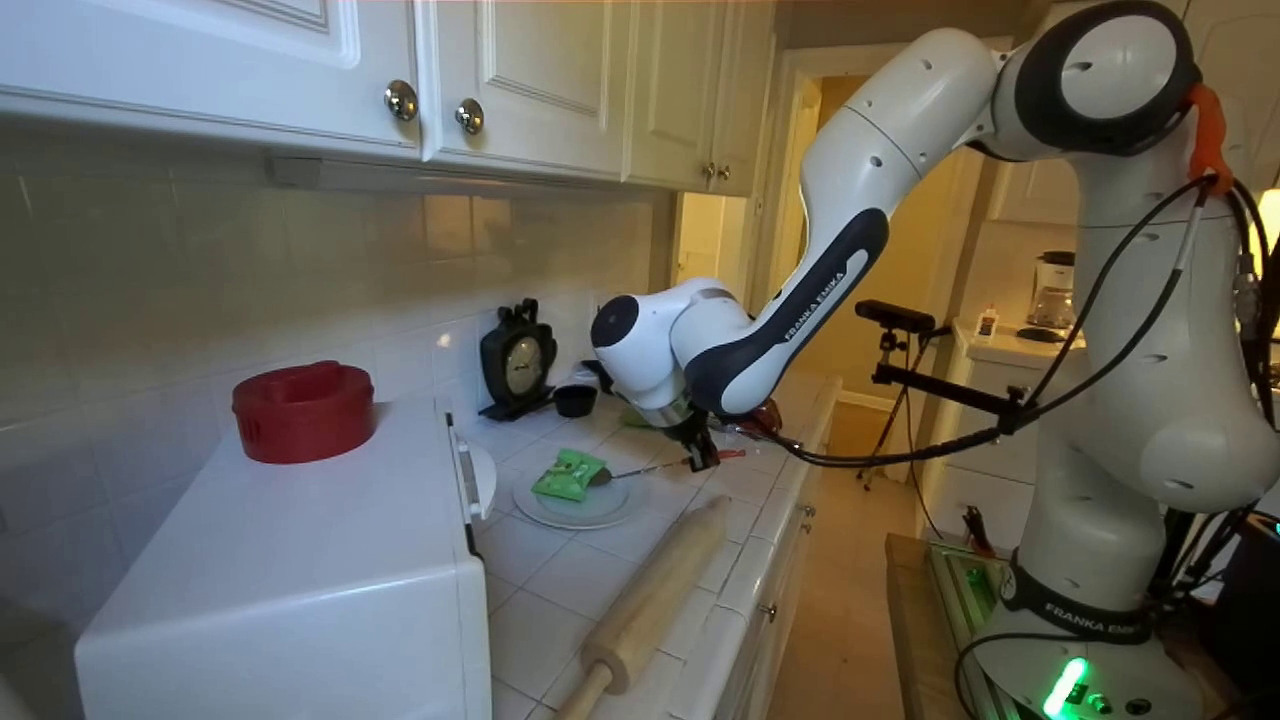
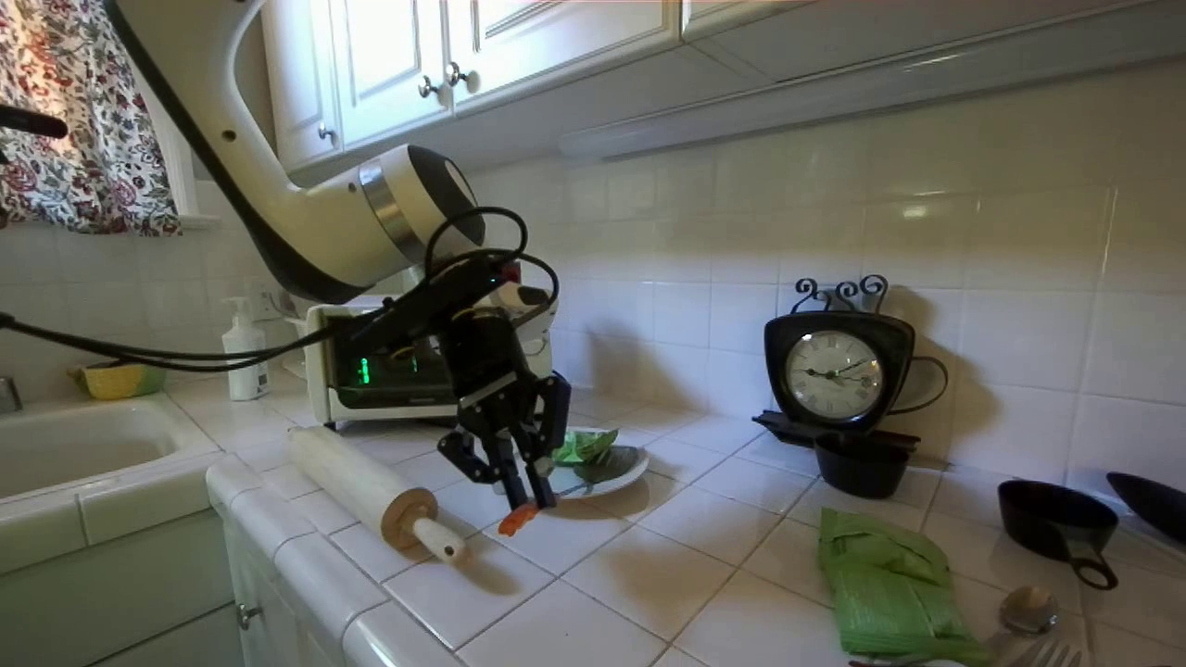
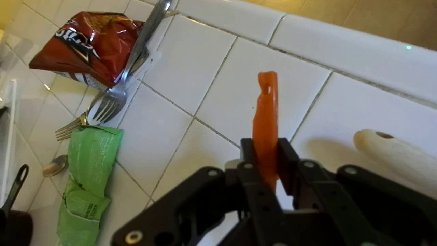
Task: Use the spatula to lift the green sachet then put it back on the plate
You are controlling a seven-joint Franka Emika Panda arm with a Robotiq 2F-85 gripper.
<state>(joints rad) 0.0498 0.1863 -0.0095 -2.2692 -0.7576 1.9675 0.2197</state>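
Green sachet [image 1: 570, 472] is resting on the plate [image 1: 590, 513], well clear of the gripper [image 3: 266, 145], which is clamping the spatula [image 3: 266, 116] by its orange handle, only the handle's thickness separating its jaws. Extending out from the gripper, the spatula's blade is sitting just beside the sachet; whether they are touching, I cannot tell.

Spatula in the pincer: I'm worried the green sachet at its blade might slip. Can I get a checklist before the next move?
1. Pincer shut on spatula by its orange handle: ok.
2. Spatula blade at the green sachet: ok.
3. Blade far enough under the sachet: cannot tell, partly hidden.
4. Sachet over the plate: ok.
5. Sachet raised off the plate: no.
6. Wooden rolling pin apart from the spatula: ok.
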